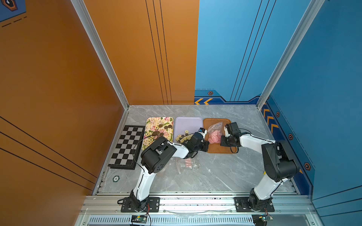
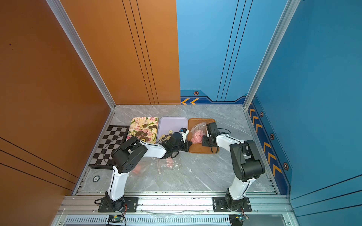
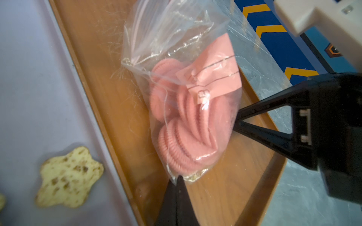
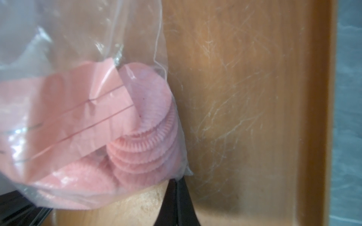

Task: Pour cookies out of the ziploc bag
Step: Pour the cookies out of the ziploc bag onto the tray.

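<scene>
A clear ziploc bag (image 1: 215, 127) (image 2: 198, 126) hangs over the brown tray (image 1: 216, 149), with plain pink cookies (image 1: 214, 138) (image 3: 182, 140) (image 4: 148, 125) heaped in its lower end behind a pink label. My left gripper (image 3: 178, 179) (image 1: 208, 141) is shut, pinching one bottom corner of the bag (image 3: 176, 39). The right gripper (image 4: 178, 181) (image 1: 221, 138) is shut on the other bottom corner of the bag (image 4: 98, 39). The bag's empty clear part rises toward the back of the tray. Whether its mouth is open does not show.
A lilac tray (image 1: 188, 123) holding cream and dark flower cookies (image 1: 183, 137) lies left of the brown one. Farther left are a floral tray (image 1: 150, 121) with round cookies and a chessboard (image 1: 126, 146). Crumpled clear bags (image 1: 186, 164) lie on the marble table under the left arm.
</scene>
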`<state>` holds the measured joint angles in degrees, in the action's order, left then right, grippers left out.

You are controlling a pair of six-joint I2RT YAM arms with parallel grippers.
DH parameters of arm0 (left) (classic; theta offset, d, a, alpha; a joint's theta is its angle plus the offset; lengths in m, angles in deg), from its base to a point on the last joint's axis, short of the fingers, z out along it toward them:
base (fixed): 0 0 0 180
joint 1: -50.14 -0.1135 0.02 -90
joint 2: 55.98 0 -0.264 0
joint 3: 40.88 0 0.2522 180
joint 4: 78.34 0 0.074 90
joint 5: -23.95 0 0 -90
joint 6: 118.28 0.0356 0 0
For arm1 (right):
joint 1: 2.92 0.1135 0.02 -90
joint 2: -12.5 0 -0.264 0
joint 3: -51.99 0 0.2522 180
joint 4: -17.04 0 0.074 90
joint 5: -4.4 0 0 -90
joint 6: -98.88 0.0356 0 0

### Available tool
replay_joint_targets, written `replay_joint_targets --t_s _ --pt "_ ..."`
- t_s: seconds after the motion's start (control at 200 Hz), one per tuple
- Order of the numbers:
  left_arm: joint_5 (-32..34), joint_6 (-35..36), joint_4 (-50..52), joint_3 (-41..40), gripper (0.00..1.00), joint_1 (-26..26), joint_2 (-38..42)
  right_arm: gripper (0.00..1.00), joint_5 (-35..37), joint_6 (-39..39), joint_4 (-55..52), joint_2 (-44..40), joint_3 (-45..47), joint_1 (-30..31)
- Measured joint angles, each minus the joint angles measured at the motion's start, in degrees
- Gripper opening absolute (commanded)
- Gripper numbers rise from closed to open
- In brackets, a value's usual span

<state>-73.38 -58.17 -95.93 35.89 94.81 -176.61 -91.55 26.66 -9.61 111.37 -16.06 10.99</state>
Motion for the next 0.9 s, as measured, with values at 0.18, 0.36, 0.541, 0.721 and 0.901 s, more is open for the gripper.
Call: replay_joint_targets --t_s 0.18,0.36,0.541,0.721,0.901 --pt "-0.3 0.0 -0.2 -0.1 0.00 -0.1 0.0 0.00 0.0 0.0 0.0 -2.4 1.0 0.0" --pt "-1.7 0.0 -2.8 -1.6 0.00 -0.2 0.0 0.00 -1.3 0.2 0.0 -9.7 2.6 -0.1" --pt "-3.0 0.3 -5.6 -4.0 0.00 -0.2 0.8 0.00 -2.9 0.2 0.0 -14.1 4.5 -1.1" --pt "-3.2 0.5 -6.4 -4.8 0.00 0.0 1.0 0.53 -2.9 -0.2 0.1 -11.0 5.2 -1.4" --pt "-3.2 0.4 -6.4 -4.8 0.00 0.0 1.0 0.51 -2.9 -0.4 0.0 -4.2 4.5 -1.4"
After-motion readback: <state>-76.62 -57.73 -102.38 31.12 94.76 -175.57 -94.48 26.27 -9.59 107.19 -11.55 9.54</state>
